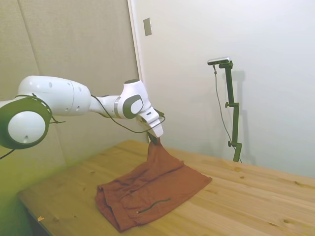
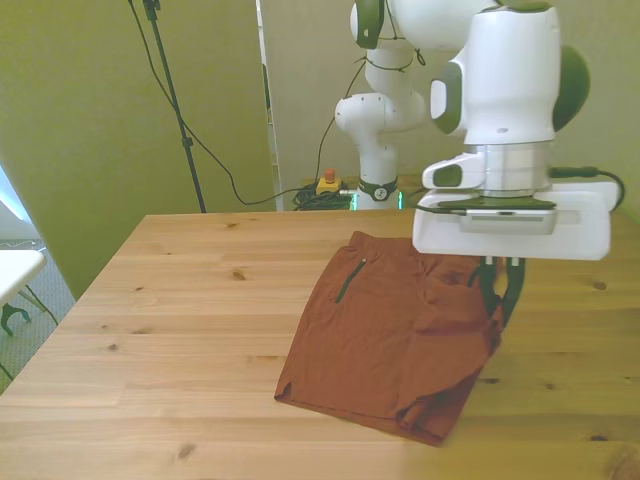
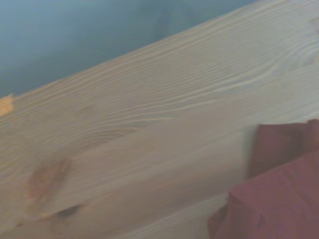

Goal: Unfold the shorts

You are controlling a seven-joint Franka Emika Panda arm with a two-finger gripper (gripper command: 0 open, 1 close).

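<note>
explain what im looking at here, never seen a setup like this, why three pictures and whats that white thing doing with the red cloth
The white thing is a robot arm, and its hand has two fingers for pinching. All three pictures show the same moment. One camera stands off to the side, one faces the robot across the wooden table, and one rides on the wrist, so it sees only a blurry patch of wood and cloth. The cloth is a pair of rust-red shorts. The hand has pinched one edge and lifted it into a peak, while the rest lies wrinkled on the table. It looks like it is pulling the shorts open to unfold them.
</note>
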